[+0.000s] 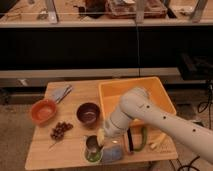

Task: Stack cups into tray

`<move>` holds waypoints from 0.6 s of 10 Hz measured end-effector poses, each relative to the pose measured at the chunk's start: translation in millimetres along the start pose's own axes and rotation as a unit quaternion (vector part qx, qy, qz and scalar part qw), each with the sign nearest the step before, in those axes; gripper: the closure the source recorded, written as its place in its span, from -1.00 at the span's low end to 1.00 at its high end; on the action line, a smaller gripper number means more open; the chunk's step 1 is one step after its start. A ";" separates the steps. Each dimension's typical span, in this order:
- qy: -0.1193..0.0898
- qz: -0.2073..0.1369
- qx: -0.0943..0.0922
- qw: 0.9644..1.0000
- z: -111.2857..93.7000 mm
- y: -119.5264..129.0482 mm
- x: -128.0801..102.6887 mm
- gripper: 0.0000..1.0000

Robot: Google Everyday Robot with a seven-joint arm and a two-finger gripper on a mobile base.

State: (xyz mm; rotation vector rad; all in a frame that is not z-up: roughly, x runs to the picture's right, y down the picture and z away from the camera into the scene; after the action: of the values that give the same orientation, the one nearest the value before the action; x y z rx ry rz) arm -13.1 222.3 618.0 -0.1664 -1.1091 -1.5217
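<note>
A white robot arm's [165, 122] gripper [102, 136] reaches down near the wooden table's [50, 150] front edge, at the rim of a dull grey-silver cup [92, 146]. That cup seems nested in a bright green cup [91, 158], likely for stacking. I cannot tell whether the gripper is holding anything. The large yellow-orange plastic tray [131, 81] sits just behind.
</note>
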 end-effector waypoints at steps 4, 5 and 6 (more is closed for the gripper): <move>0.012 0.014 -0.003 1.000 6.8 0.6 1.4 -0.54; 0.016 0.021 -0.002 1.000 7.3 1.9 1.4 -0.54; 0.024 0.035 -0.001 0.999 6.7 3.6 1.0 -0.54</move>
State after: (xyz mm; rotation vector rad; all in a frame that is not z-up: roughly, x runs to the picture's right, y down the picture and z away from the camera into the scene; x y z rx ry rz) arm -13.6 226.8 624.2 -0.1674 -1.0538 -1.4561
